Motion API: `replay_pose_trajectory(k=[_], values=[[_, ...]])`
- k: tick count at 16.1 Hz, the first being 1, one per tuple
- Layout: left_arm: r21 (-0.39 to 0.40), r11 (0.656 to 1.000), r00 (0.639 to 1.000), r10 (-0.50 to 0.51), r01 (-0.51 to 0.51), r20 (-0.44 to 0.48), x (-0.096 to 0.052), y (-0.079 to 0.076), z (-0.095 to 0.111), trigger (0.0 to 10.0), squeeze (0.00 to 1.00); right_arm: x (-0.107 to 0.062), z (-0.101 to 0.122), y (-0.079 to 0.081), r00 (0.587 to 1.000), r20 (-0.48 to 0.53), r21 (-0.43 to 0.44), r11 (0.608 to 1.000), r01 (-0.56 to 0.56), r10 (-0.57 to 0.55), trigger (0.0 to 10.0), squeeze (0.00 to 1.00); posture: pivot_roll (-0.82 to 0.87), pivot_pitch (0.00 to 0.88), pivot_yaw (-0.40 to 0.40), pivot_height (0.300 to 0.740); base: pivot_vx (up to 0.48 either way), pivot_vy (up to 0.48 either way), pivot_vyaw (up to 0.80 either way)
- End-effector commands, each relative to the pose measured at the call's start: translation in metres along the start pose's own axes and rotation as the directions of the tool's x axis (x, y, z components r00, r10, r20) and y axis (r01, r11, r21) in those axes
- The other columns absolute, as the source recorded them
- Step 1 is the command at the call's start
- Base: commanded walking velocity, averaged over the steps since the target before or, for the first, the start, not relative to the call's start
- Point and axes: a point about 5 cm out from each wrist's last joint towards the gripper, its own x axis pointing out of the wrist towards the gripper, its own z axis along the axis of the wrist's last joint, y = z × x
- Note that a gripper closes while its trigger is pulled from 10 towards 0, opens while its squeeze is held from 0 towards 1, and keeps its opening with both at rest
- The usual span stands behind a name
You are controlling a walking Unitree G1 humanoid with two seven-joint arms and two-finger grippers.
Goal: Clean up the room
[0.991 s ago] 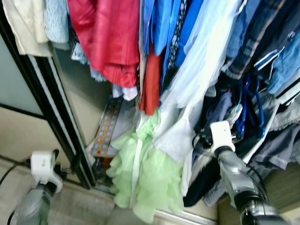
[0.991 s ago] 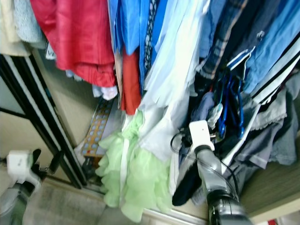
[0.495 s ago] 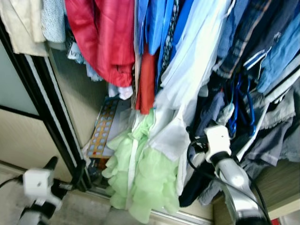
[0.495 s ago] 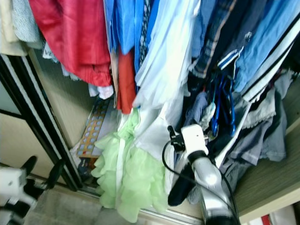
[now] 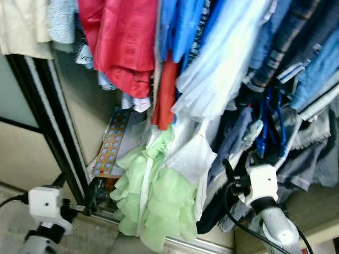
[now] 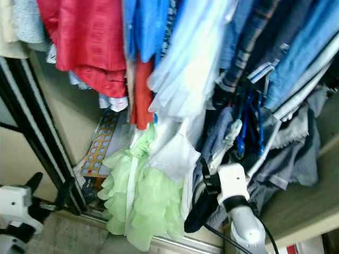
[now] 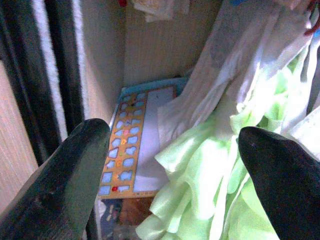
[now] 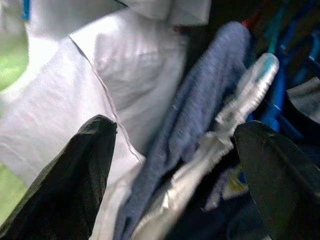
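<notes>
Blue cloth [image 8: 200, 115] between right gripper [image 8: 175, 165] fingers — untouched

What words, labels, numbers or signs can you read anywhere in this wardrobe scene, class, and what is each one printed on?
No text can be read with certainty.
Black lettering on the white cloth behind the red hanging garment: blurred, unreadable.
Flat board with a border of blue and orange squares, leaning on the wardrobe floor: the squares carry small marks, too small to read.
Small patch on the dark clothes between the right gripper's fingers: blurred.
</notes>
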Motion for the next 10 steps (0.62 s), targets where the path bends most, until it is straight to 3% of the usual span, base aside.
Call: replay_pose_trajectory(k=[1, 4, 10], values=[[0.015, 1.000, 1.000, -0.002, 0.003, -0.024, 0.000, -0.007, -0.005, 10.0, 0.00, 0.001, 0.007, -0.008, 0.999, 0.022, -0.025, 0.999, 0.034, -0.034, 10.0, 0.00, 0.04, 0.000, -0.096, 0.740, 0.000, 0.000, 0.00], [0.020, 1.000, 1.000, -0.009, 0.009, -0.028, 0.003, -0.015, -0.004, 10.0, 0.00, -0.003, 0.012, -0.010, 0.998, 0.025, -0.035, 0.998, 0.059, -0.058, 10.0, 0.00, 0.01, 0.001, -0.069, 0.740, 0.000, 0.000, 0.00], [0.042, 0.999, 1.000, 0.022, -0.021, -0.019, 0.014, -0.014, -0.001, 10.0, 0.00, 0.004, 0.018, -0.003, 0.999, 0.030, -0.025, 0.999, 0.030, -0.030, 10.0, 0.00, 0.01, 0.001, -0.068, 0.740, 0.000, 0.000, 0.00]])
